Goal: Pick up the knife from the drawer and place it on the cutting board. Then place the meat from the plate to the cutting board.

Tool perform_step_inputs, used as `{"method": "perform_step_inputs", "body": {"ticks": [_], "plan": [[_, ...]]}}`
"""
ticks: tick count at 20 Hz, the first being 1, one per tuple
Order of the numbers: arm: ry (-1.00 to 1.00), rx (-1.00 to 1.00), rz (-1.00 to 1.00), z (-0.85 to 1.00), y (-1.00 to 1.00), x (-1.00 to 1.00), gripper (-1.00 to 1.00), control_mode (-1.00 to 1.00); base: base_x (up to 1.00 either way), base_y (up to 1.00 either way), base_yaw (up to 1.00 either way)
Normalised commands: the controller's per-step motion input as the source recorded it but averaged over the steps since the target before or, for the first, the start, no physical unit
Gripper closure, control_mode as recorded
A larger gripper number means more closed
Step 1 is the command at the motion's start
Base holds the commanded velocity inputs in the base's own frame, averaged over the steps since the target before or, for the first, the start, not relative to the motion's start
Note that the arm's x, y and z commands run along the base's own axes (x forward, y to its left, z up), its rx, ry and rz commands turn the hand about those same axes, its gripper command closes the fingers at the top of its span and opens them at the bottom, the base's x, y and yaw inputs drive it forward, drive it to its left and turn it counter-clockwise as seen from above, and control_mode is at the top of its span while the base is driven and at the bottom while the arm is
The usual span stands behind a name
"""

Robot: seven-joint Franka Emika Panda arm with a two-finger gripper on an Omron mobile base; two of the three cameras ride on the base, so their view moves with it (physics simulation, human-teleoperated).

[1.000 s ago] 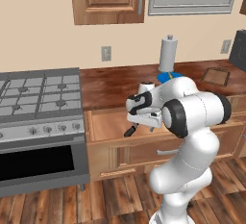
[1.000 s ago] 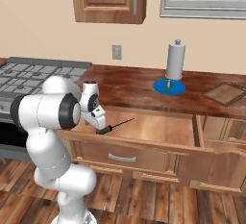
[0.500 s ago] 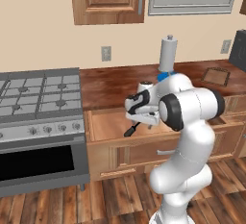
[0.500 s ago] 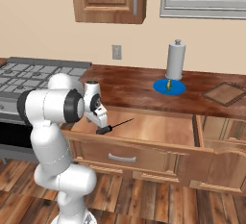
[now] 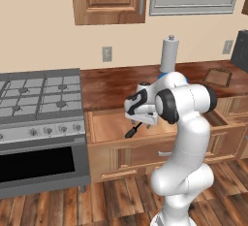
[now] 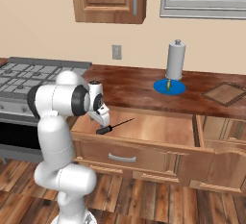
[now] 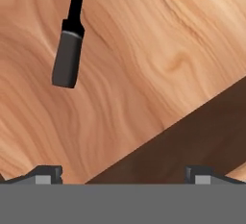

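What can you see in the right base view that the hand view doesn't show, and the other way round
The right base view takes in the counter: the blue plate with the small meat on it, the paper-towel roll behind, the cutting board far right, the stove, and the open gripper low over the drawer. The hand view gives a close look at the wood grain of the drawer floor and the grey collar where the handle meets the blade. Both show the knife lying in the drawer, ungrasped.

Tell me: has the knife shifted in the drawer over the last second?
No. The knife lies in the same spot on the drawer floor, handle near the front left corner, blade pointing toward the back.
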Motion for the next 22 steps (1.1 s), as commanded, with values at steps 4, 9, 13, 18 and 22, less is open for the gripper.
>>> {"method": "perform_step_inputs", "body": {"ticks": [4,9,13,18,22], "plan": [[-0.06,0.0,0.0,-0.22,0.0,0.07,-1.0,-1.0,0.0,0.0,0.0],[-0.04,0.0,0.0,-0.25,0.0,0.2,-1.0,-1.0,0.0,0.0,0.0],[-0.04,0.0,0.0,-0.22,0.0,0.22,-1.0,-1.0,0.0,0.0,0.0],[-0.03,0.0,0.0,-0.21,0.0,0.26,-1.0,-1.0,0.0,0.0,0.0],[-0.02,0.0,0.0,-0.2,0.0,0.21,-1.0,-1.0,0.0,0.0,0.0]]}}
